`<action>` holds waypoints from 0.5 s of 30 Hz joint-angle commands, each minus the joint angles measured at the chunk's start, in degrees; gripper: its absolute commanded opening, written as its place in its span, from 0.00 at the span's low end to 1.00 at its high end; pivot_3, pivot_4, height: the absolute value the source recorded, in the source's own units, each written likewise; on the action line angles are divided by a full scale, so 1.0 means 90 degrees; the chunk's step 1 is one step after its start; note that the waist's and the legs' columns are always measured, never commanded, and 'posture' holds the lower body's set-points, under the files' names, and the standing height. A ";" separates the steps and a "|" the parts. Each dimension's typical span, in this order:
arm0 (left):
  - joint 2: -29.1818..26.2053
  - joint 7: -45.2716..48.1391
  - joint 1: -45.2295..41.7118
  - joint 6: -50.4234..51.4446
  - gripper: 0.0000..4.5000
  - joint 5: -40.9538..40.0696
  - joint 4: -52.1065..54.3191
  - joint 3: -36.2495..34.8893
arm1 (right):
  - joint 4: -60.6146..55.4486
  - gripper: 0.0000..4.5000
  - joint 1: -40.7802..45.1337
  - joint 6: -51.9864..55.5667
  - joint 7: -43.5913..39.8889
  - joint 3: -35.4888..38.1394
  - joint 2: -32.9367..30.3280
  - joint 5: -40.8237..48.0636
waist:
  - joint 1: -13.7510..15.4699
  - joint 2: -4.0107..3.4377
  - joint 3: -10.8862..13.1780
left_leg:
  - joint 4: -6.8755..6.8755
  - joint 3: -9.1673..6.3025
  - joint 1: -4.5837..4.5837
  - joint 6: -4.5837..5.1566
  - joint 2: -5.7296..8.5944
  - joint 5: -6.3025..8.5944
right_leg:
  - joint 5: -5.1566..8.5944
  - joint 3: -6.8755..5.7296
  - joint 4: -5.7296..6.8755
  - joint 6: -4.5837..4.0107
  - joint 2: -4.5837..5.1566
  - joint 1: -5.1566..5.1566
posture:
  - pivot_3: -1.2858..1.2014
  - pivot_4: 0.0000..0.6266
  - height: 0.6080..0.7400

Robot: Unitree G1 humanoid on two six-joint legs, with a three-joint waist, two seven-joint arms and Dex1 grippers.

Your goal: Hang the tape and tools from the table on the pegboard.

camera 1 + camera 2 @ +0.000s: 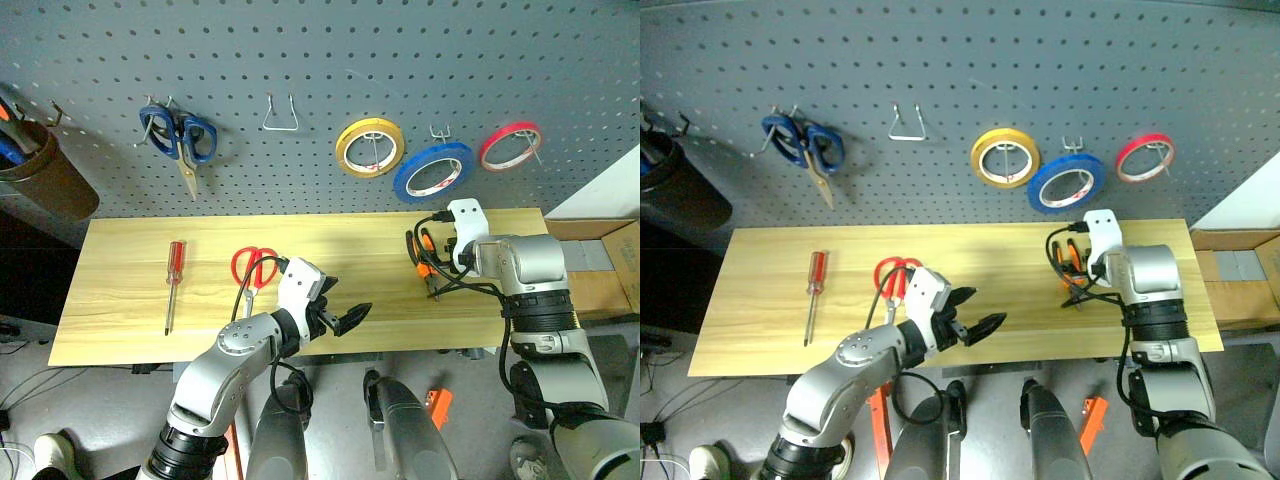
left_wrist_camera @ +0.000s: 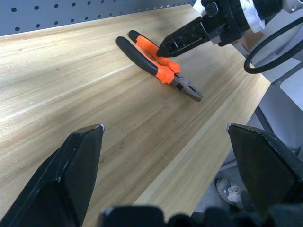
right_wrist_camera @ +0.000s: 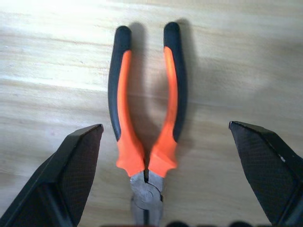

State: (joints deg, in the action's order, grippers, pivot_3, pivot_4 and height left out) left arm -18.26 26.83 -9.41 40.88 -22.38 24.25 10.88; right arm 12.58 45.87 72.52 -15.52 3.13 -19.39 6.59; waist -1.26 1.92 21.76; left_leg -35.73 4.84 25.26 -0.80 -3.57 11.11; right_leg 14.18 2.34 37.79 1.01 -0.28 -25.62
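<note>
The step in hand is picking up the pliers (image 3: 146, 127) — they lie flat on the table (image 1: 120, 300), between the right gripper (image 3: 165, 179)'s wide-apart jaws, untouched. Next, it should drop lower and squeeze. The left gripper (image 2: 165, 179) gapes too — holding nothing.

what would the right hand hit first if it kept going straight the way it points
Most likely the pliers: they lie on the table between the open right hand fingers, though the gap above them is hard to judge.
</note>
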 commanded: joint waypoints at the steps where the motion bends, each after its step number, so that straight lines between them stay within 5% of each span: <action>1: 0.0032 0.0001 0.0070 -0.0072 1.00 -0.0027 0.0299 0.0041 | 0.0172 0.99 0.0117 -0.0309 0.0183 0.0073 0.0193 0.0000 | -0.0002 0.0000 0.0000 | 0.0000 0.0000 0.0002 0.0000 0.0000 0.0000 | 0.0000 0.0000 0.0000 0.0000 0.0000 -0.0001 | 0.56 0.64 1.00; 15: 0.0027 -0.0106 0.0129 0.0064 1.00 -0.0060 0.0500 0.0020 | 0.1410 0.99 0.0241 -0.1728 0.0155 -0.0435 0.0464 -0.0290 | 0.0033 0.0000 0.0000 | -0.0016 -0.0003 0.0063 -0.0007 0.0000 -0.0005 | 0.0000 -0.0005 0.0020 0.0000 -0.0001 -0.0061 | 0.57 0.64 1.00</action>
State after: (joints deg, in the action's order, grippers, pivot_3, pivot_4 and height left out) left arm -18.30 26.08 -9.02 41.35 -22.41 25.31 10.87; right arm 23.92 48.03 60.29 -13.35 0.36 -14.42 5.15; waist -0.96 1.92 21.75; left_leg -35.87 4.81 25.83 -0.86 -3.57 11.07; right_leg 14.18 2.30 37.97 1.00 -0.30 -26.17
